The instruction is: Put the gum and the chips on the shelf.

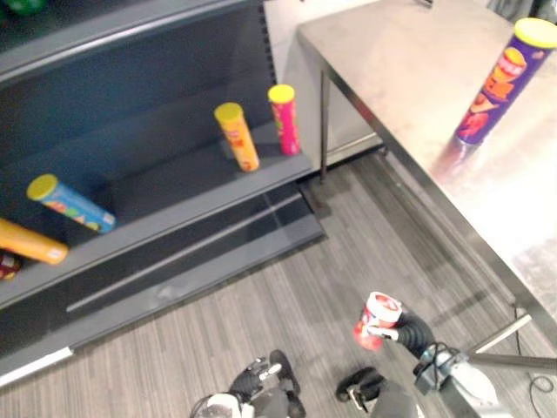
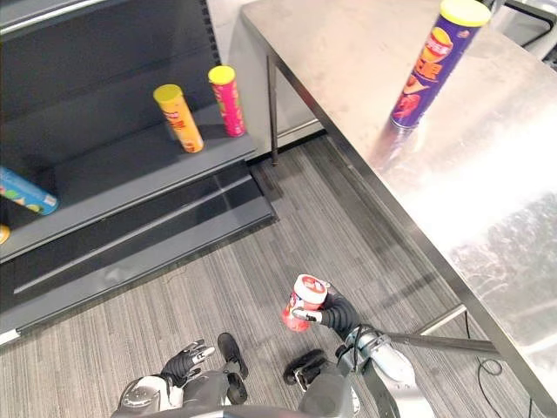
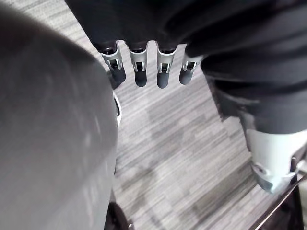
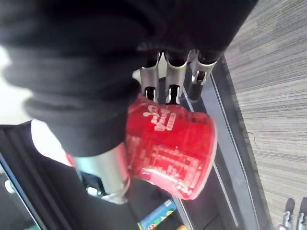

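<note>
Right hand (image 2: 333,312): curled round the red white-lidded gum tub (image 2: 305,302), low over the floor (image 2: 261,252), well apart from the dark grey shelf (image 2: 113,178). Tall purple chips can (image 2: 431,65): on the steel bench (image 2: 487,183). We fear the tilted tub slipping out mid-carry.

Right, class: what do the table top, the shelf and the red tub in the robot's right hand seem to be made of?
The table top: likely brushed steel, silver with glare. The shelf: probably painted metal, dark grey, matt, thin edges. The red tub in the right hand: seemingly glossy plastic, highlights on its wall.
</note>
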{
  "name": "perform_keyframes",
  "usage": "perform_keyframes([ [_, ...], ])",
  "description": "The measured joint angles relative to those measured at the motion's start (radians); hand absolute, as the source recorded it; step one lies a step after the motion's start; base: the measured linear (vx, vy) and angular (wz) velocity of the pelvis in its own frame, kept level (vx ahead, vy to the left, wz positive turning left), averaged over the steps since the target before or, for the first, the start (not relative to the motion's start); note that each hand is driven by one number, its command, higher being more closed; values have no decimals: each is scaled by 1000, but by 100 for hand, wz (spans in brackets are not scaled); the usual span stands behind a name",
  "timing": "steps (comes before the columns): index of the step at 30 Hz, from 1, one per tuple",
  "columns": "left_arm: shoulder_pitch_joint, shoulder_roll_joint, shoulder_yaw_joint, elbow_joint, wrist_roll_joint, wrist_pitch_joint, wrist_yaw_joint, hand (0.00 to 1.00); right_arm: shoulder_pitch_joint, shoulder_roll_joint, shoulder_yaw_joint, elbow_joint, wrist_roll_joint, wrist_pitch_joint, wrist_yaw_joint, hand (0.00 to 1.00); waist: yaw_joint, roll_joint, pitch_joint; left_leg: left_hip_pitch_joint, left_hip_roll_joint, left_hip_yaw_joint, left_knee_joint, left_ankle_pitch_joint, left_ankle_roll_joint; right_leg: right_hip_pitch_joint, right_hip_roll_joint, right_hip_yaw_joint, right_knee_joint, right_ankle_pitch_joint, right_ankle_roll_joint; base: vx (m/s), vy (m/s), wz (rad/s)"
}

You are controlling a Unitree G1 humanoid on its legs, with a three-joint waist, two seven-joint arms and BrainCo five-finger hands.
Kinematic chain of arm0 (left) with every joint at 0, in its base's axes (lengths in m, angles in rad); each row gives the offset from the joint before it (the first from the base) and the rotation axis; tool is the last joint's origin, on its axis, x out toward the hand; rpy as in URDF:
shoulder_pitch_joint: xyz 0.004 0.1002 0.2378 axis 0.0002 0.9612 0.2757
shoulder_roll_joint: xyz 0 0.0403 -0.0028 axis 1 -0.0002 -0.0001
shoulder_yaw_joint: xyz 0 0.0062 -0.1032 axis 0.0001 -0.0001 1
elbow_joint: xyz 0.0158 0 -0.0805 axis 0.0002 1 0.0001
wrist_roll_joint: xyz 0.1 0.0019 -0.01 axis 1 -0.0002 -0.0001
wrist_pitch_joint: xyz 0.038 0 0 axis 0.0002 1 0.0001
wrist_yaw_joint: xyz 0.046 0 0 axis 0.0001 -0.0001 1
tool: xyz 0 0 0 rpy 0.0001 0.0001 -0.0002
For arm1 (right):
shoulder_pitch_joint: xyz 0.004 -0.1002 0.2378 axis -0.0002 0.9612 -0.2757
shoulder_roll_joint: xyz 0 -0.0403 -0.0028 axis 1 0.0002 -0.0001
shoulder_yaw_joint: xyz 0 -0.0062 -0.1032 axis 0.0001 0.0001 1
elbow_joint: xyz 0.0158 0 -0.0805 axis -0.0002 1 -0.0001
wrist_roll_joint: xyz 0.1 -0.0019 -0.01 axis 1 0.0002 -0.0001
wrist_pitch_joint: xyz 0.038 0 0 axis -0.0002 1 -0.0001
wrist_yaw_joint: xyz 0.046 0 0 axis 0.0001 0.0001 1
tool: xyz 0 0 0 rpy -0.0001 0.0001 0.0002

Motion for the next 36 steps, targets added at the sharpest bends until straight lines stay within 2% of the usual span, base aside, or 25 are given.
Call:
perform_keyframes([
  [2, 1, 4, 39, 15, -3, 0, 12, 0, 8, 24, 0, 3, -1, -1, -22, 100, -1, -10, 6, 15, -7, 22, 41, -27, 15, -4, -19, 51, 17, 2, 3, -36, 96, -30],
  [7, 10, 22, 99, 15, -19, 0, 55, 0, 52, 50, 6, 15, -1, -2, -51, 100, 1, -35, 36, -6, 44, 78, 233, -145, 20, -17, -26, 132, 36, 6, 11, -44, 15, -39],
  [14, 19, 21, 155, 17, -96, -1, 95, 0, 86, 84, -3, 33, -2, -2, -75, 100, 3, -46, 68, -55, 109, 80, 409, -246, 41, -15, -19, 145, 52, 9, 12, -16, -7, -9],
  [18, 48, 19, 175, 16, -98, -1, 105, 0, 73, 96, -4, 41, -1, -3, -86, 100, 7, -52, 77, -54, 116, 77, 453, -287, 43, 4, -24, 143, 52, 16, 12, 15, 18, 1],
  [20, 62, 10, 185, 16, -98, -1, 115, 0, 71, 97, -5, 53, 0, -7, -87, 100, 21, -52, 77, -50, 114, 72, 474, -313, 43, 21, -33, 135, 53, 19, 18, 45, 41, 9],
  [23, 88, 0, 201, 17, -137, -3, 121, 0, 64, 106, 9, 135, 11, -14, -96, 100, 25, -55, 78, -27, 88, 27, 499, -359, 54, 98, -74, 82, 76, 19, 16, 74, 74, 39],
  [24, 103, -2, 203, 20, -155, -1, 122, 0, 57, 103, 28, 164, 23, -13, -104, 100, 25, -66, 80, -14, 70, 17, 504, -379, 59, 115, -100, 87, 123, 23, 13, 90, 116, 46],
  [25, 112, -4, 202, 19, -170, 0, 122, 0, 53, 104, 31, 171, 27, -13, -107, 100, 28, -68, 82, -7, 63, 12, 512, -389, 60, 107, -124, 115, 167, 35, -7, 94, 156, 42],
  [26, 131, -7, 199, 19, -176, 2, 124, 0, 47, 107, 43, 188, 53, -13, -111, 100, 24, -67, 89, 9, 52, -10, 534, -412, 66, 62, -154, 256, 273, 82, -79, 79, 130, 42],
  [27, 140, -5, 196, 19, -176, 2, 125, 0, 49, 108, 52, 193, 63, -13, -114, 100, 21, -66, 92, 19, 46, -31, 542, -424, 74, 36, -156, 342, 319, 116, -95, 143, 142, 76],
  [28, 153, 2, 190, 17, -176, 2, 129, 0, 58, 111, 66, 194, 83, -13, -118, 100, 15, -54, 100, 37, 40, -76, 565, -448, 81, -11, -140, 500, 388, 140, -72, 193, 87, 94],
  [29, 155, 2, 189, 17, -176, 1, 136, 0, 66, 121, 68, 193, 93, -13, -121, 100, 15, -52, 101, 37, 42, -116, 587, -466, 82, -32, -102, 599, 376, 92, -13, 200, 61, 97],
  [30, 155, 4, 189, 17, -176, 1, 140, 0, 67, 127, 67, 192, 100, -13, -125, 100, 15, -53, 101, 35, 41, -133, 594, -472, 82, -41, -87, 627, 340, 79, -2, 217, 27, 102],
  [31, 148, 9, 188, 25, -180, 0, 144, 0, 61, 140, 63, 190, 118, -13, -126, 100, 16, -49, 101, 8, 39, -180, 622, -487, 65, -76, -48, 690, 138, 83, 13, 165, 3, 80],
  [33, 135, 12, 187, 44, -207, 0, 144, 0, 59, 157, 55, 189, 126, -13, -127, 100, 14, -47, 102, -16, 33, -217, 641, -498, 58, -95, -20, 753, -5, 104, 47, 170, -45, 99],
  [34, 113, 21, 180, 67, -213, 1, 145, 0, 80, 177, 52, 179, 132, -9, -127, 100, -2, -50, 103, -35, 9, -301, 669, -514, 36, -101, 18, 894, -122, 141, 107, 192, -116, 135],
  [36, 104, 32, 167, 74, -205, 1, 142, 0, 107, 186, 52, 162, 141, -7, -126, 100, -14, -47, 105, -40, 0, -363, 701, -532, 17, -91, 42, 979, -115, 166, 153, 224, -230, 137],
])
